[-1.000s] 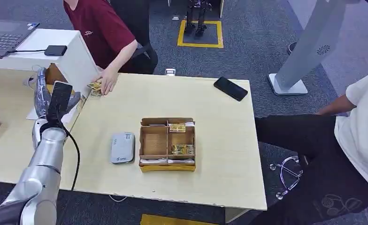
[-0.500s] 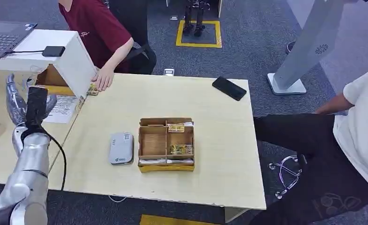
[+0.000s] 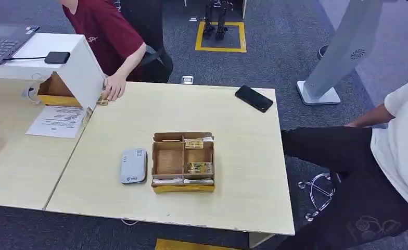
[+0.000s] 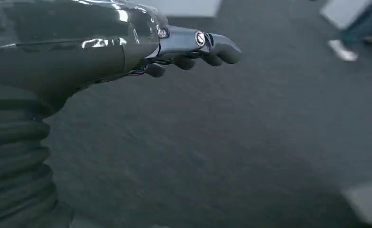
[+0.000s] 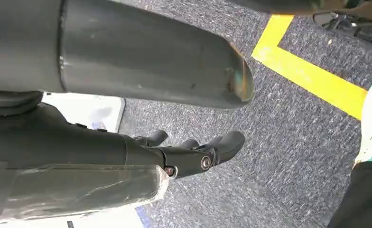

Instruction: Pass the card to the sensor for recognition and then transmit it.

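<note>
While cards (image 3: 200, 167) sit in box (image 3: 166, 158), left hand (image 4: 193, 47) hangs off table, empty

printed sheet (image 3: 59, 121) with lines too small to read, small illegible logo on card reader (image 3: 134, 165)

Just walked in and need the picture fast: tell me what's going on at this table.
The robot handles nothing right now: its left hand and right hand hang empty over the floor. On the table a grey sensor lies beside a divided box holding cards. A person in a red shirt rests a hand on a card at the far edge. A phone lies near the far right corner.
</note>
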`<state>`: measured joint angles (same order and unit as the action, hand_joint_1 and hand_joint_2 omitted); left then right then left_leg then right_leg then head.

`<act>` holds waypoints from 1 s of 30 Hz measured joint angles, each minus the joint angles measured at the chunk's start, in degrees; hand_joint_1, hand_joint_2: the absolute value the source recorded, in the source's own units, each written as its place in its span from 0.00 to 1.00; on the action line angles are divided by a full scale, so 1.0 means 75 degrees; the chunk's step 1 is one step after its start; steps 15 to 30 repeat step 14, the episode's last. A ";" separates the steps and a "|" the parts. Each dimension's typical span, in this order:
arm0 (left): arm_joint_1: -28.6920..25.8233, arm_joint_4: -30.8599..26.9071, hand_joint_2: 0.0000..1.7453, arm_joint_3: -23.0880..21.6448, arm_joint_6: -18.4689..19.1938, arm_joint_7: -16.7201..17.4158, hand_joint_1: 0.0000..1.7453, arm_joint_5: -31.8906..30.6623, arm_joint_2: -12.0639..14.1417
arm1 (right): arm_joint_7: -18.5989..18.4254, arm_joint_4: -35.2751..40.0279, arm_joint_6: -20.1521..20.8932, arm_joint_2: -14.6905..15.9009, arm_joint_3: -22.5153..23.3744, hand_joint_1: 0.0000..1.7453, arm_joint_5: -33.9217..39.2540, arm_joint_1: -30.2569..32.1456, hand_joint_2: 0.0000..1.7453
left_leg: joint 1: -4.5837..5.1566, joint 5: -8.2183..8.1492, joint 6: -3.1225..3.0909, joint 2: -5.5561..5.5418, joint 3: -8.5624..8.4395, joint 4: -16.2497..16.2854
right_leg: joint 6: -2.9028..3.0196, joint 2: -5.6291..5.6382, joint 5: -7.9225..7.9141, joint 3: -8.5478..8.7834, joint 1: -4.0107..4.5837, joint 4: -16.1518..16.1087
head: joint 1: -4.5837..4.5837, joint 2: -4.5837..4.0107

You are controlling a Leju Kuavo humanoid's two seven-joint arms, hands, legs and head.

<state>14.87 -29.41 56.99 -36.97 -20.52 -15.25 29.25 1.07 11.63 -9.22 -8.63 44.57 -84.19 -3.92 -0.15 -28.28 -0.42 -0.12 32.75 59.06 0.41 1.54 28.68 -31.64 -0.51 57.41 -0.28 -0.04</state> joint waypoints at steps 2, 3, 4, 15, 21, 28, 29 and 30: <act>-0.0889 0.0430 1.00 0.2340 -0.0380 0.1482 0.00 -0.2440 -0.1229 | -0.0018 0.0003 -0.0023 0.0058 0.0172 0.00 0.0105 -0.0057 0.00 | 0.0005 -0.0011 -0.0020 -0.0081 -0.0005 0.0003 | -0.0022 -0.0083 0.0014 0.0047 -0.0009 -0.0012 | 0.0038 0.0000; -0.0964 0.0418 1.00 0.2617 -0.0383 0.1717 0.00 -0.2649 -0.1482 | -0.0085 0.0006 -0.0047 0.0076 0.0201 0.00 0.0128 -0.0058 0.00 | 0.0008 -0.0011 -0.0022 -0.0074 -0.0009 0.0004 | -0.0028 -0.0079 0.0008 0.0048 -0.0016 -0.0012 | 0.0029 0.0000; -0.1044 0.0310 1.00 0.2871 -0.0389 0.2132 0.00 -0.3046 -0.1794 | -0.0149 0.0006 -0.0079 0.0091 0.0251 0.00 0.0204 -0.0049 0.00 | 0.0012 -0.0009 -0.0030 -0.0074 -0.0008 0.0007 | -0.0030 -0.0077 0.0007 0.0048 -0.0025 -0.0012 | 0.0020 0.0000; -0.1284 -0.0240 1.00 0.3444 -0.0123 0.3599 0.00 -0.4026 -0.3819 | -0.0198 0.0143 -0.0274 0.0166 0.0551 0.00 0.1475 0.0020 0.00 | 0.0021 0.0000 -0.0049 -0.0086 -0.0006 0.0019 | -0.0056 -0.0087 -0.0010 0.0057 -0.0030 -0.0020 | 0.0044 0.0000; -0.1284 -0.0240 1.00 0.3444 -0.0123 0.3599 0.00 -0.4026 -0.3819 | -0.0198 0.0143 -0.0274 0.0166 0.0551 0.00 0.1475 0.0020 0.00 | 0.0021 0.0000 -0.0049 -0.0086 -0.0006 0.0019 | -0.0056 -0.0087 -0.0010 0.0057 -0.0030 -0.0020 | 0.0044 0.0000; -0.1284 -0.0240 1.00 0.3444 -0.0123 0.3599 0.00 -0.4026 -0.3819 | -0.0198 0.0143 -0.0274 0.0166 0.0551 0.00 0.1475 0.0020 0.00 | 0.0021 0.0000 -0.0049 -0.0086 -0.0006 0.0019 | -0.0056 -0.0087 -0.0010 0.0057 -0.0030 -0.0020 | 0.0044 0.0000; -0.1284 -0.0240 1.00 0.3444 -0.0123 0.3599 0.00 -0.4026 -0.3819 | -0.0198 0.0143 -0.0274 0.0166 0.0551 0.00 0.1475 0.0020 0.00 | 0.0021 0.0000 -0.0049 -0.0086 -0.0006 0.0019 | -0.0056 -0.0087 -0.0010 0.0057 -0.0030 -0.0020 | 0.0044 0.0000; -0.1284 -0.0240 1.00 0.3444 -0.0123 0.3599 0.00 -0.4026 -0.3819 | -0.0198 0.0143 -0.0274 0.0166 0.0551 0.00 0.1475 0.0020 0.00 | 0.0021 0.0000 -0.0049 -0.0086 -0.0006 0.0019 | -0.0056 -0.0087 -0.0010 0.0057 -0.0030 -0.0020 | 0.0044 0.0000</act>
